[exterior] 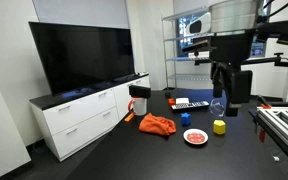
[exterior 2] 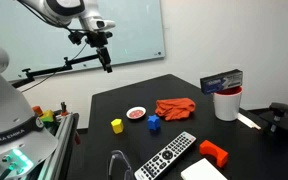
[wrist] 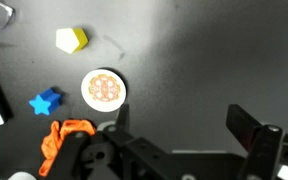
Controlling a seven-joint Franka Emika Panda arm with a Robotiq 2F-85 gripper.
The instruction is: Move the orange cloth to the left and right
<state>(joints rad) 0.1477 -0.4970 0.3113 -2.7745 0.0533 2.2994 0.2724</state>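
The orange cloth (exterior: 157,125) lies crumpled on the black table, also seen in an exterior view (exterior 2: 175,107) and at the lower left of the wrist view (wrist: 62,143). My gripper (exterior: 228,92) hangs high above the table, well away from the cloth; it also shows in an exterior view (exterior 2: 106,61). In the wrist view its two fingers (wrist: 182,125) stand wide apart with nothing between them, over bare black table.
On the table: a white plate with an orange pattern (wrist: 104,89), a yellow block (wrist: 72,39), a blue star (wrist: 46,101), a remote (exterior 2: 165,156), a red block (exterior 2: 213,152), a white cup (exterior 2: 226,103), a box (exterior 2: 222,80). A TV (exterior: 82,55) stands on a white cabinet.
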